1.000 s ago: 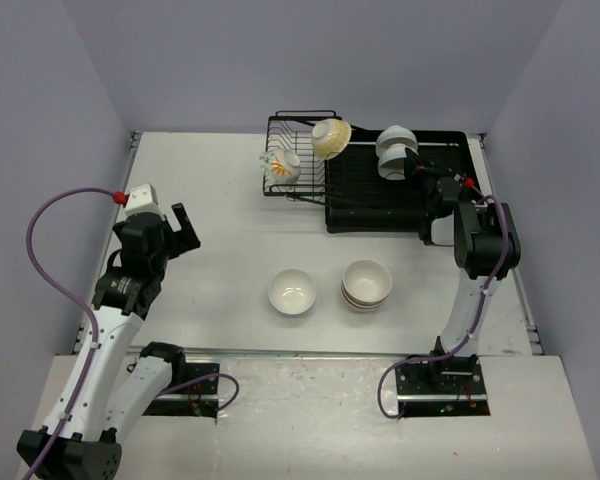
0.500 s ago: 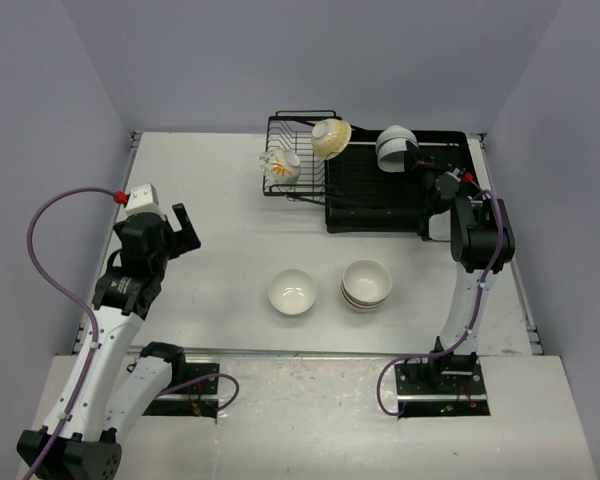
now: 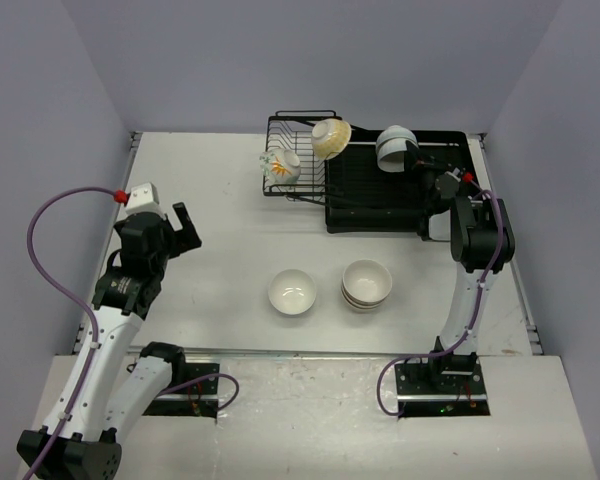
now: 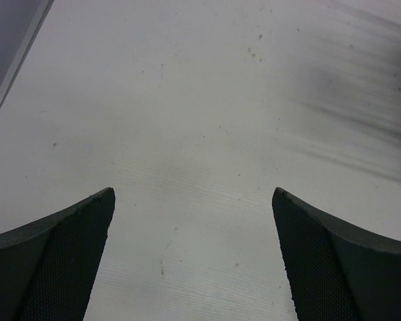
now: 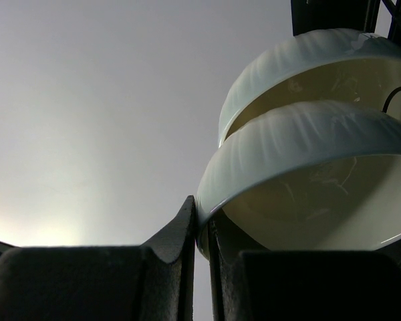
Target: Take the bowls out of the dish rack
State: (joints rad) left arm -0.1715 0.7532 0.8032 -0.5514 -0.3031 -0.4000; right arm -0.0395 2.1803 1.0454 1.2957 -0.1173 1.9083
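Pinching tight, the right gripper (image 5: pixel 200 215) is clamped on the rim of a round white ceramic bowl (image 5: pixel 307 144). A second white bowl (image 5: pixel 287 63) is seen just behind it, both over the flat black drainer tray (image 3: pixel 380 208). A cream-yellow bowl (image 3: pixel 330 137) and a flowered bowl (image 3: pixel 282 167) are propped in the black wire dish rack (image 3: pixel 298 128). The left gripper (image 4: pixel 194 200) is spread wide above the white counter (image 4: pixel 207 100).

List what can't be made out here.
1) Top view: right fingers blend into the black tray; their grip on the white bowl shows only in the right wrist view.
2) Top view: number of bowls in the stack; nested, too small.
3) Right wrist view: that bowl and the bowl behind cut off by the right edge.
4) Left wrist view: only table and left fingers; no bowls.
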